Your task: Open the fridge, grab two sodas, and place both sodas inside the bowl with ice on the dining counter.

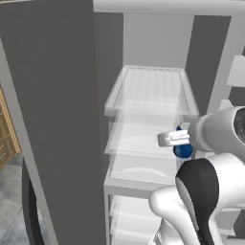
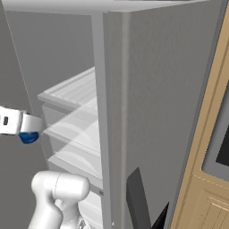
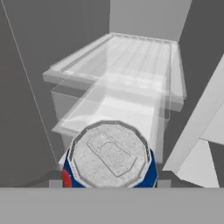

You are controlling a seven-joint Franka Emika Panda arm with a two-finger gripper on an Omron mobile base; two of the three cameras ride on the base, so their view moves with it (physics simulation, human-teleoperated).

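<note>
One soda can (image 3: pixel 109 157) sits right at my hand (image 1: pixel 179 141), its silver top facing my hand camera and its blue wall with a red patch showing on both sides below. From the left base view the blue of it peeks out just under and behind my hand, in front of the fridge's (image 1: pixel 57 119) white shelves (image 1: pixel 148 95). From the right base view it hangs below my hand, out in the open, clear of the shelf edges. I judge that my fingers are clamped on the can, though the tips themselves are hidden at the bottom of the hand view, so I cannot tell how deep the grip runs.

Risks from here, as I judge them:
- The can is smooth and round. If I hold it only near the rim, a quick swing of the arm could let it rotate or slip out.
- The open fridge door (image 2: pixel 156 112) stands close on the right, and the grey side wall is near on the left. A wide turn could knock the can or my wrist against either.
- The shelf (image 3: pixel 131 65) fronts are just beyond the can, so any push forward would bump it.
- A dropped can would roll out of reach.
</note>
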